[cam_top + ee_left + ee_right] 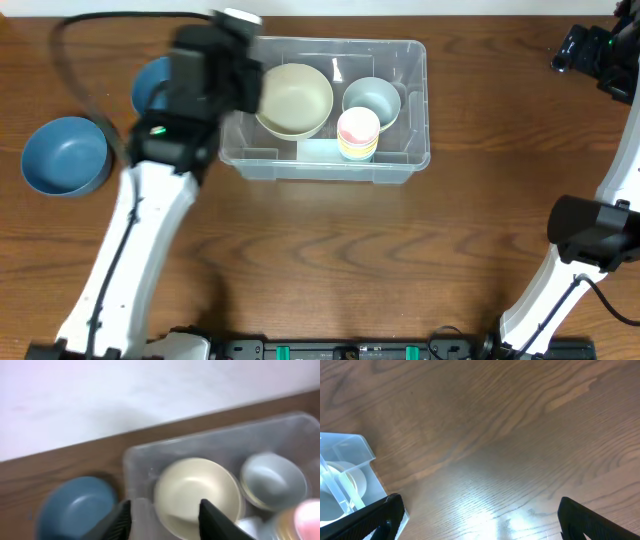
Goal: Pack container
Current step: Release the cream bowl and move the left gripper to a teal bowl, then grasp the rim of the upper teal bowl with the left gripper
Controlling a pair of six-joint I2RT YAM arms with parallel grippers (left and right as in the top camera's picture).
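Hovering at the 9 o'clock end of the container (412,165), at 12 o'clock on the table (330,250), with left gripper (167,512) parted, empty, above cream bowl (295,98) inside. Judged step: bowl placed. Next: rise clear, grasp blue bowl (65,155) at 9 o'clock. Right gripper (480,507) wide, empty.

Left arm (140,230) extended, jaws parted — right arm (560,270), jaws wide.

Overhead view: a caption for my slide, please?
Container holds cream bowl, grey bowl and cups; two blue bowls sit outside.

Right hand (480,506) with fingers spread wide, wooden table (510,435) below, container (349,455) corner at left
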